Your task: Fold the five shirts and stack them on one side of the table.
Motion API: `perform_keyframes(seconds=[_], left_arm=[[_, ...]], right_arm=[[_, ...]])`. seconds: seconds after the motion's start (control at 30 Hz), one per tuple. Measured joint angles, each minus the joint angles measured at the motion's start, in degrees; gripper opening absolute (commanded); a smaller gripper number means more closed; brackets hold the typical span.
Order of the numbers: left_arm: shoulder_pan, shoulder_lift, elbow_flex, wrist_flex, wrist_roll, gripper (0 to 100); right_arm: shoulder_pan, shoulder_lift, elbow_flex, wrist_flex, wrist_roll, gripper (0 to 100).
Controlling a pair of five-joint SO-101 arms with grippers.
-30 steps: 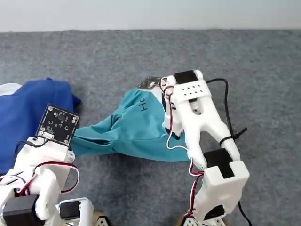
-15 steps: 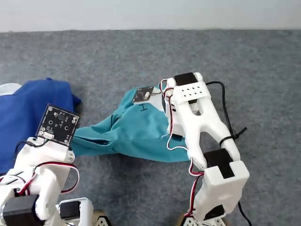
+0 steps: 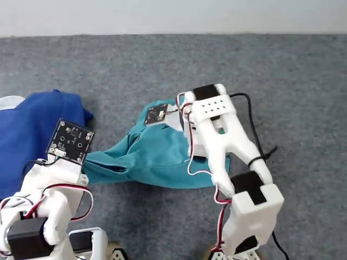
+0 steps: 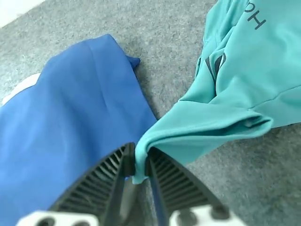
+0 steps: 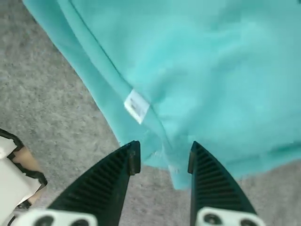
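A teal shirt (image 3: 154, 154) lies crumpled in the middle of the grey table, between the two arms. My left gripper (image 4: 139, 155) is shut on a folded edge of this teal shirt (image 4: 235, 80), close beside the blue shirt (image 4: 70, 117). My right gripper (image 5: 163, 146) is open just above the teal shirt (image 5: 202, 70), its fingers standing either side of a hem that bears a small white tag (image 5: 136, 106). In the high view the right arm (image 3: 217, 135) reaches over the shirt's collar end. The blue shirt (image 3: 32, 124) lies flat at the table's left.
A white cloth (image 3: 11, 101) peeks out from under the blue shirt at the left edge. Bare grey carpet-like table surface (image 3: 282, 81) stretches to the back and right. The arm bases stand at the front edge.
The right wrist has turned above the teal shirt, so its wrist board now covers the collar print. The shirt has barely moved. The left arm has barely shifted.
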Motion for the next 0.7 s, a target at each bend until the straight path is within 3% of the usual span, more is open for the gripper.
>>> perform_keyframes(seconds=[0.17, 0.37, 0.7], left_arm=[[0.00, 0.00, 0.00, 0.00, 0.00, 1], [0.00, 0.00, 0.00, 0.00, 0.00, 1], [0.00, 0.00, 0.00, 0.00, 0.00, 1]], right_arm=[[-0.26, 5.10, 0.00, -2.99, 0.00, 17.2], [-0.35, 6.68, 0.00, -3.16, 0.00, 0.6], [-0.26, 0.88, 0.00, -1.49, 0.00, 0.9]])
